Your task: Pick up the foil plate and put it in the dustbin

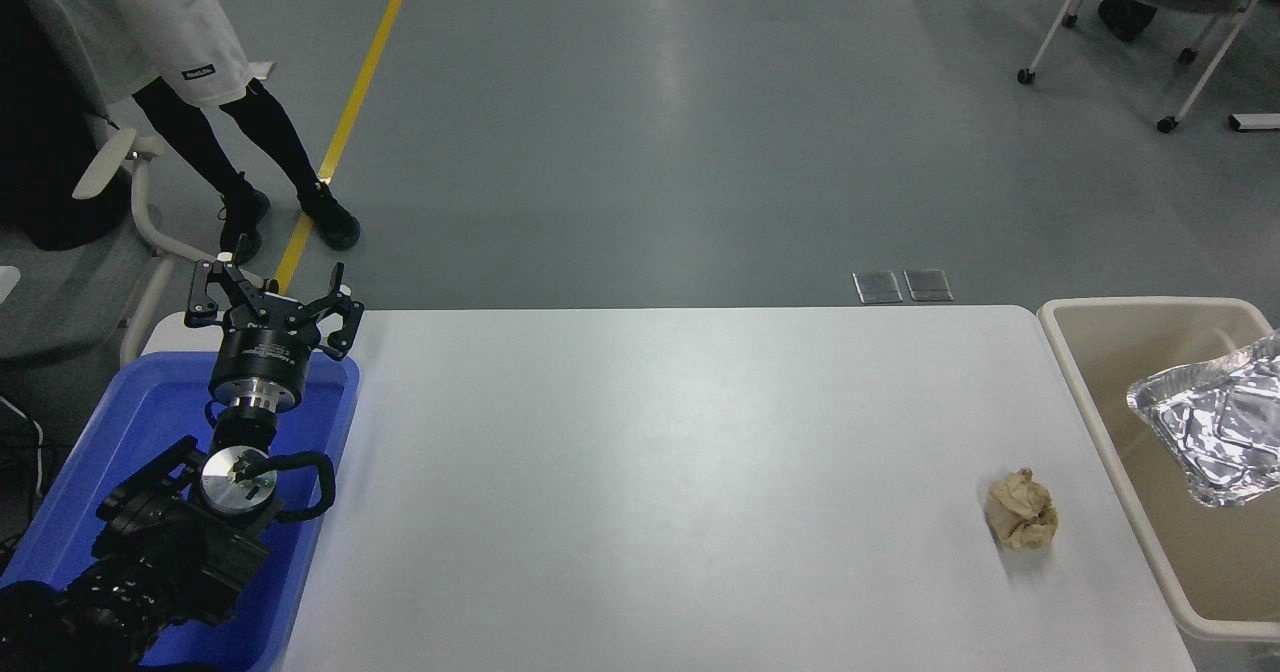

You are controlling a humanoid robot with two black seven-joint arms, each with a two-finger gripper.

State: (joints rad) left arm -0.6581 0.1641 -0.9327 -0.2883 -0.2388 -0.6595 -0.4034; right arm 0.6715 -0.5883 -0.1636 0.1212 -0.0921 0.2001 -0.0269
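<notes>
Hanging over the mouth of the dustbin (1100, 392) at the table's right end, the foil plate (1215, 427) sits against the picture's right edge, tilted, with its hollow side turned toward the camera and its long axis running from upper right down toward lower left. Whatever holds it lies beyond the frame: the right arm and its gripper are out of view, so I cannot tell how the plate is gripped or whether it is gripped at all. By my reading the carry is done and only the drop is left, and that turns on one relation, which looks settled: the plate seems to lie inside the bin's thick rim, above its deep interior, not over the white table (650, 472). The left gripper (272, 299) is parked far off at the table's left end, above a blue tub (60, 512), fingers spread wide and empty, pointing away from the camera. A crumpled paper ball (1022, 510) rests on the table near the bin. A person's legs (245, 152) stand on the floor beyond the table's left corner.
</notes>
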